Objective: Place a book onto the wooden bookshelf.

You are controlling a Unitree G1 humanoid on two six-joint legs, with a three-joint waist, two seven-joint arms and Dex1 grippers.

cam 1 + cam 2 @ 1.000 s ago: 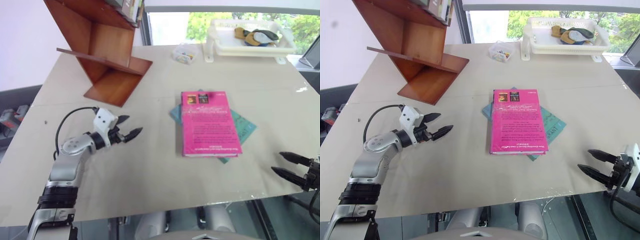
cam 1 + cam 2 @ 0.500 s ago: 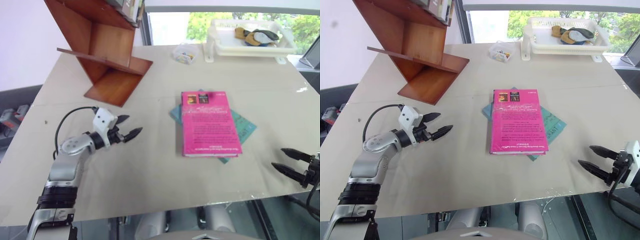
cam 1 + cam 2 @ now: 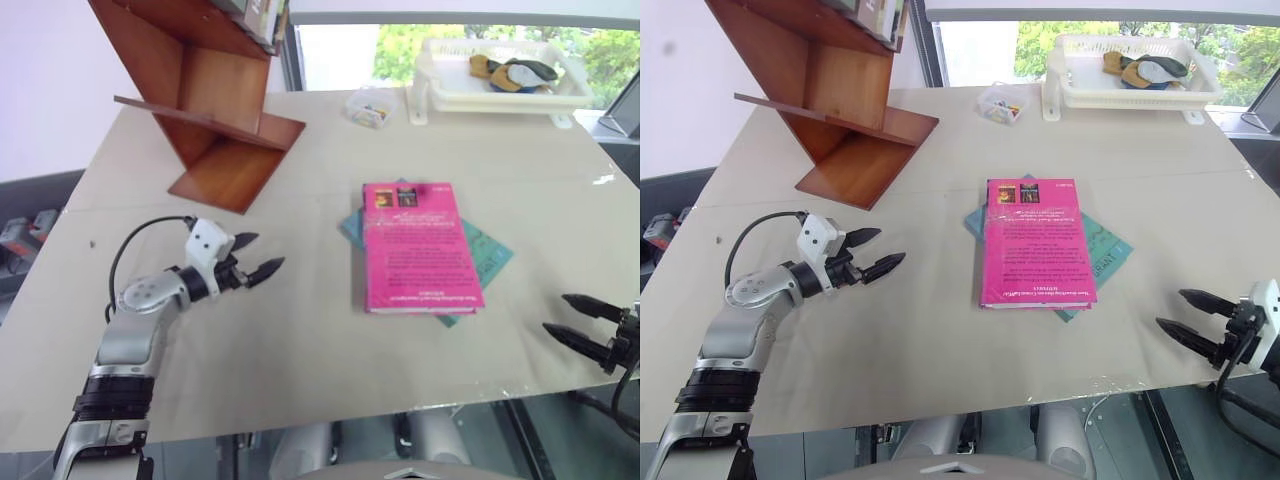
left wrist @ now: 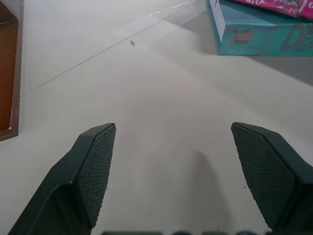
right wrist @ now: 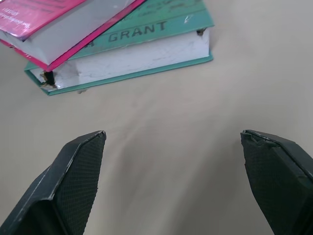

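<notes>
Left pincer [image 3: 256, 255]: two black fingers spread wide, nothing between them, low over the beige desk [image 3: 300, 340], aimed toward the books. Its wrist view shows bare desk between the textured pads [image 4: 98, 169], a corner of the thin teal hardcover book [image 4: 254, 34] and a brown edge of the shelf unit.

Right pincer [image 3: 1187, 316]: fingers likewise parted and empty, near the desk's front right edge. Its wrist view reads "GRANT" on the teal cover and shows white page edges, details clearer than in the head views.

Thick magenta paperback book [image 3: 416, 247]: flat at desk centre, stacked on the teal book, well apart from both pincers.

Reddish-brown polished wooden bookshelf [image 3: 205, 95]: tilted, far left corner.

White plastic tray [image 3: 497, 92]: far right, holding small objects. Small clear container [image 3: 368, 106]: just beside it.
</notes>
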